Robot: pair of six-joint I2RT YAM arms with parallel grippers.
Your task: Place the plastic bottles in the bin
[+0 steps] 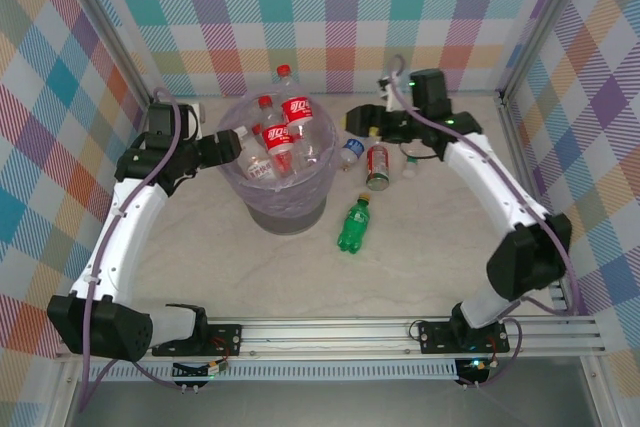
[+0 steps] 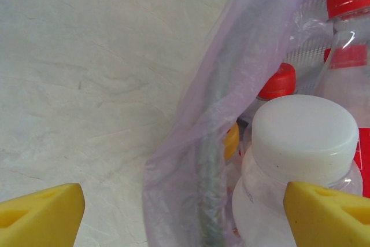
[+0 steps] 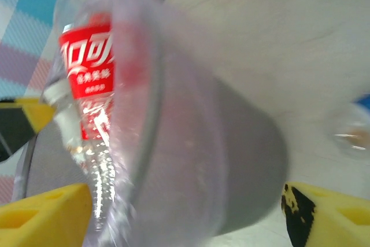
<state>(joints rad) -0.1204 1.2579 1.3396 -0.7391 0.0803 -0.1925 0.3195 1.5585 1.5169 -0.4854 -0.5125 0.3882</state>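
Red label [image 3: 87, 70], white Chinese script, clear bottle [image 3: 87, 160]

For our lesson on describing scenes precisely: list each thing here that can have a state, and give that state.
bin: upright, partly filled
white-capped bottle: inside the bin, cap on
green bottle: lying on the table, outside the bin
blue-labelled bottle: on the table, outside the bin
left gripper: open, at the bin's left rim
right gripper: open, holding nothing
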